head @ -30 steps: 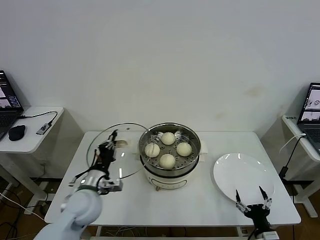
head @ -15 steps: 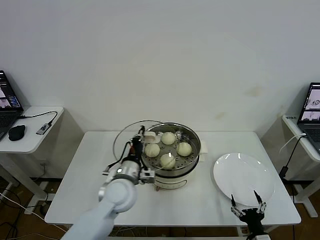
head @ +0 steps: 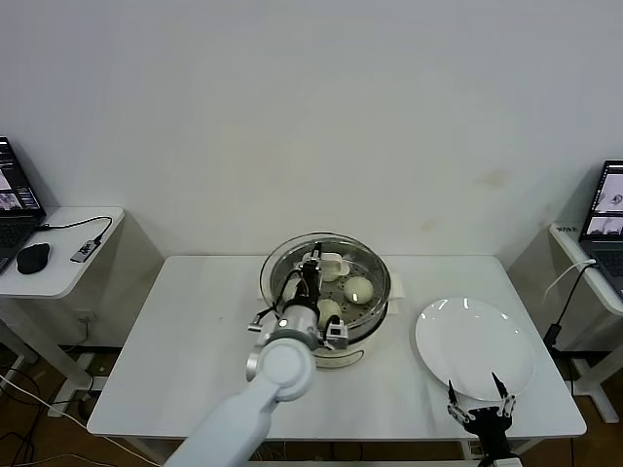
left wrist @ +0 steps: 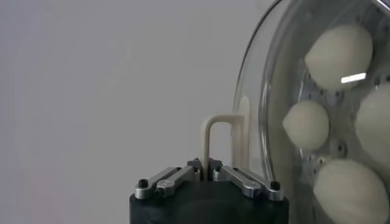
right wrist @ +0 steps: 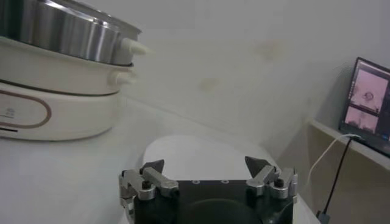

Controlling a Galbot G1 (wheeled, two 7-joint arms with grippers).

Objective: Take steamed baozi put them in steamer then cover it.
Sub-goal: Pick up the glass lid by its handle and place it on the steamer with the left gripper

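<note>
The left arm reaches forward and up from the lower middle of the head view. Its left end effector [head: 313,265] is closed tight on the cover's handle [left wrist: 210,143]. The right arm stays low at the near right, its right end effector [head: 477,399] pointing upward with the two fingers [right wrist: 153,167] spread wide apart.

Clear glass cover [head: 313,265] (metal-rimmed), shiny steel steamer [head: 375,292], smooth matt baozi [head: 358,288], glossy white plate [head: 475,346]
</note>
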